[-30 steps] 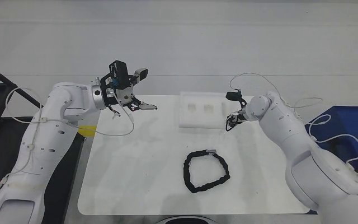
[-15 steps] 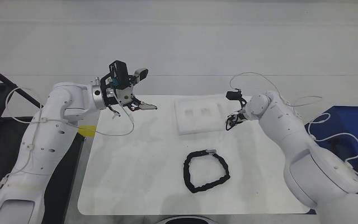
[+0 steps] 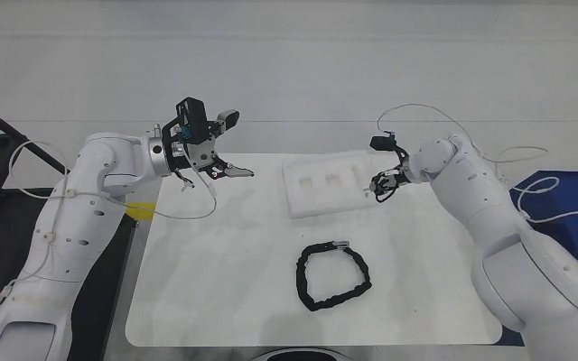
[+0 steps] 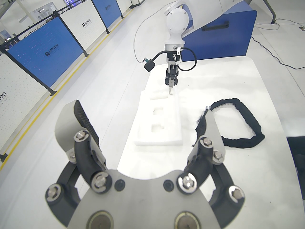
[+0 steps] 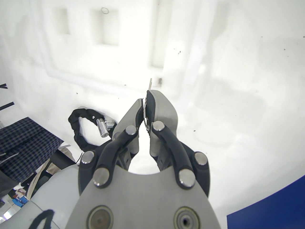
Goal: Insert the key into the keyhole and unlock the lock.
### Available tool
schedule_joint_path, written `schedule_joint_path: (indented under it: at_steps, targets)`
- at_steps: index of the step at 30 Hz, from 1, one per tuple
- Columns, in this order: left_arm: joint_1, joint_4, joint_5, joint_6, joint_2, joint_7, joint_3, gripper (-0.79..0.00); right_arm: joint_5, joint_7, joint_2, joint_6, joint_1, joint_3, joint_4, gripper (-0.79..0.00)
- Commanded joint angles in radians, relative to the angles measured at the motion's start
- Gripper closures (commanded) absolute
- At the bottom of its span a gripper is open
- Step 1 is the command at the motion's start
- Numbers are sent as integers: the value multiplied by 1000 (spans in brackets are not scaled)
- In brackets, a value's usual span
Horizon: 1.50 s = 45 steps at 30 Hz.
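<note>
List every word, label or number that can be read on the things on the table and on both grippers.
Chain lock: no writing to be seen.
Foam tray: plain white, none.
Key, pinched in the right gripper: too small to tell.
Left gripper, jaws open: none, just bare metal and screws.

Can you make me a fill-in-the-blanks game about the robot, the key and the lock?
The right end effector is shut on the ____.
The left end effector is wide ____.
The chain lock lies on the ____, not in either end effector.
Missing words: key; open; table.
</note>
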Motion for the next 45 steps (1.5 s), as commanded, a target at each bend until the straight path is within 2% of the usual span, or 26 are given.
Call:
schedule_joint_path:
  at_steps: [1,5,9,12,14,15,17,22,26,32,42,45]
  targets:
    - [0,0,0,0,0,0,0,-785,35,30,17,-62,-1,25,-18,0]
    - [0,0,0,0,0,0,0,-785,126,104,64,-181,-15,90,-76,0]
    - [0,0,0,0,0,0,0,-785,186,123,117,-170,-69,141,-234,0]
    - [0,0,0,0,0,0,0,-785,249,161,183,-132,-150,212,-431,0]
    - [0,0,0,0,0,0,0,-785,283,204,244,-89,-235,300,-608,0]
    - [0,0,0,0,0,0,0,-785,294,216,262,-77,-266,330,-662,0]
    - [0,0,0,0,0,0,0,-785,336,259,318,-34,-383,450,-852,0]
    - [0,0,0,0,0,0,0,-785,415,314,397,24,-621,691,-1160,0]
    - [0,0,0,0,0,0,0,-785,469,307,421,32,-736,804,-1286,0]
    - [0,0,0,0,0,0,0,-785,518,283,440,13,-821,902,-1347,0]
    - [2,-2,2,5,0,-1,0,-785,493,266,445,19,-835,928,-1355,0]
    - [8,-29,20,17,-5,-23,25,-785,493,266,445,19,-835,928,-1355,0]
